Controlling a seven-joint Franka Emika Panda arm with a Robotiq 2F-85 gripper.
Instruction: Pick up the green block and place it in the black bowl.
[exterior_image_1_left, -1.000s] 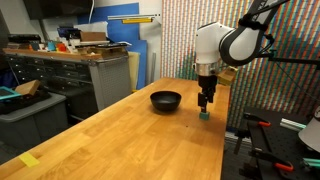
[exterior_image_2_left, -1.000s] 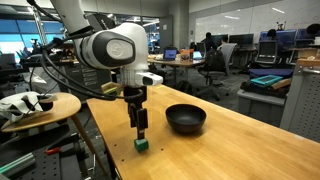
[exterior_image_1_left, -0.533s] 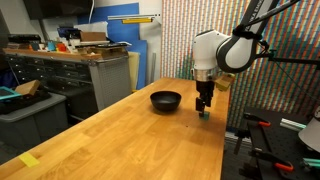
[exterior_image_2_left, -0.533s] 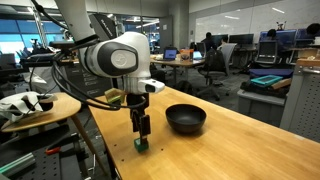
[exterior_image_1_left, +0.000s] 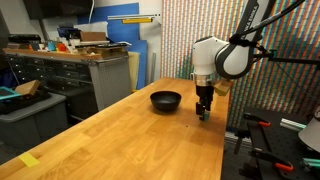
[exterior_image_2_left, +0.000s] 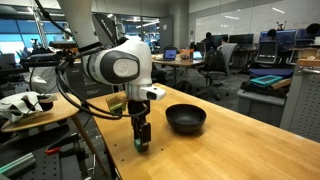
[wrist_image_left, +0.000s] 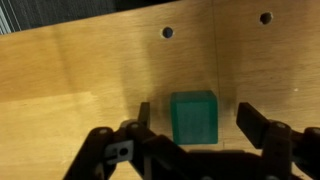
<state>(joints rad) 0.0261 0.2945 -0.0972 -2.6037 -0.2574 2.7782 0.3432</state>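
The green block (wrist_image_left: 193, 118) is a small dark-green cube on the wooden table. In the wrist view it lies between the two open fingers of my gripper (wrist_image_left: 195, 122), with a gap on each side. In both exterior views my gripper (exterior_image_1_left: 204, 112) (exterior_image_2_left: 142, 143) is lowered to the table at the block, which is mostly hidden behind the fingers. The black bowl (exterior_image_1_left: 166, 100) (exterior_image_2_left: 185, 119) sits on the table a short way beside the gripper and looks empty.
The wooden table (exterior_image_1_left: 130, 135) has its edge close to the gripper (exterior_image_2_left: 115, 150). The table shows two small holes (wrist_image_left: 167, 32) beyond the block. Workbenches, cabinets and a round side table (exterior_image_2_left: 40, 105) stand around the table.
My gripper has come down from above the block until its open fingers straddle it at the table. The block and the bowl have not moved.
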